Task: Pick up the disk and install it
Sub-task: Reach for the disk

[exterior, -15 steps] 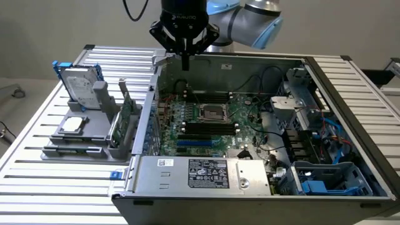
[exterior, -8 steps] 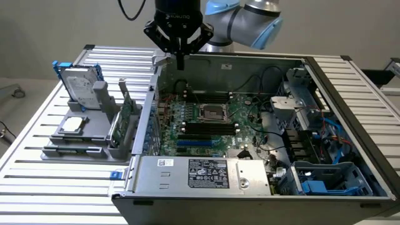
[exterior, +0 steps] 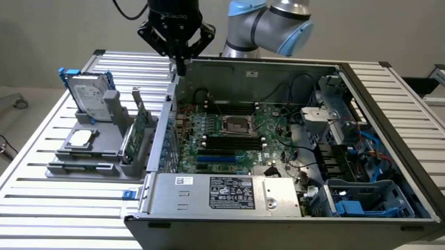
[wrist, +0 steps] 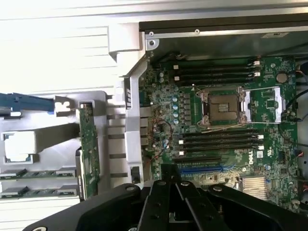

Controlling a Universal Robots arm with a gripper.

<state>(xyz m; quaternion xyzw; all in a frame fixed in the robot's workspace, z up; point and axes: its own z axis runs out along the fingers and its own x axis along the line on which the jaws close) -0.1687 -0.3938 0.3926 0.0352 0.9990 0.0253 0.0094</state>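
- The disk (exterior: 89, 92) stands upright on its edge at the far end of a grey holder (exterior: 83, 169), at the exterior view's left. Its blue carrier frames the silver body and white label, and nothing touches it.
- On the near side of the disk, in the same holder, a small square silver chip (exterior: 81, 137) lies flat in a recess.
- Just to the right, a thin green circuit card (exterior: 141, 122) stands on edge in a slot of the holder, close beside the outer wall of the computer case (exterior: 264, 70).
- The gripper (exterior: 181, 66) hangs over the far left corner of the open case, pointing down. Its black fingers (wrist: 159, 192) are pressed together with nothing between them. It is well apart from the disk, above it and to its right.
- Inside the case the motherboard (exterior: 208, 140) lies flat, with a bare processor socket (exterior: 235, 124) near its middle.
- A grey power supply (exterior: 230, 192) with a printed label sits along the near wall.
- A blue plastic drive cage (exterior: 368, 200) sits in the near right corner of the case.
- Holder and case both rest on a slatted aluminium table (exterior: 56, 208).
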